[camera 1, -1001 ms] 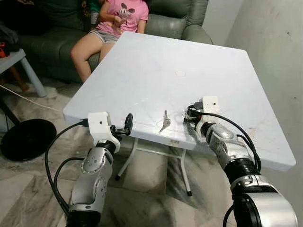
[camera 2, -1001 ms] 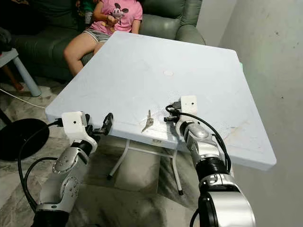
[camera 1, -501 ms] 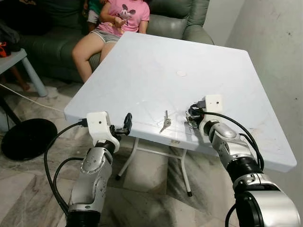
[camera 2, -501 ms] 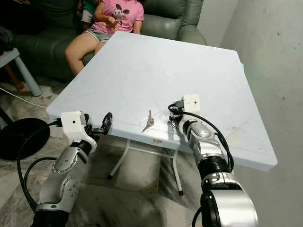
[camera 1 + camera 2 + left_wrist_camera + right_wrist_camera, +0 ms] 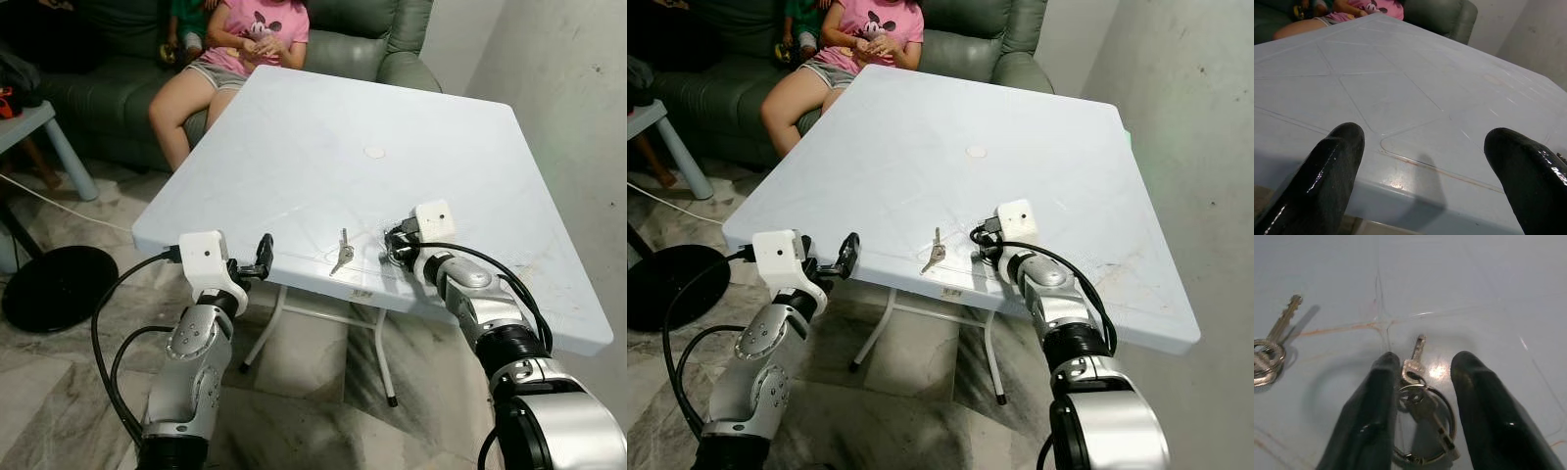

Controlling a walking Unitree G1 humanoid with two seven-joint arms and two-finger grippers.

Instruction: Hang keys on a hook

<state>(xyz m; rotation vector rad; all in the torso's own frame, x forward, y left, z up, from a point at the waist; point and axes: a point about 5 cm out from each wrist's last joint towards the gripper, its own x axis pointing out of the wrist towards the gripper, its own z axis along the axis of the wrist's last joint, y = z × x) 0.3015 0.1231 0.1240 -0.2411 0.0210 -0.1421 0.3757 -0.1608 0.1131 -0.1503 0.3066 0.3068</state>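
Near the table's [image 5: 294, 127] front edge, the right gripper [image 5: 1420, 382] straddles a key ring [image 5: 1422, 426] with parted fingers, gripping nothing; a second key bunch [image 5: 341, 254] lies just beside. Thin, light, slippery and flat, the ring probably pinches best across its wire loop, while the left gripper [image 5: 1420, 161] hangs open at the edge.

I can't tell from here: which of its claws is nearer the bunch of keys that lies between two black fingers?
The right. The right gripper is down on the table with its fingers either side of that key ring. The left gripper hovers at the table's near edge, well off to the left.

Two key sets [image 5: 1422, 406] [image 5: 341, 253] on table [image 5: 294, 137].
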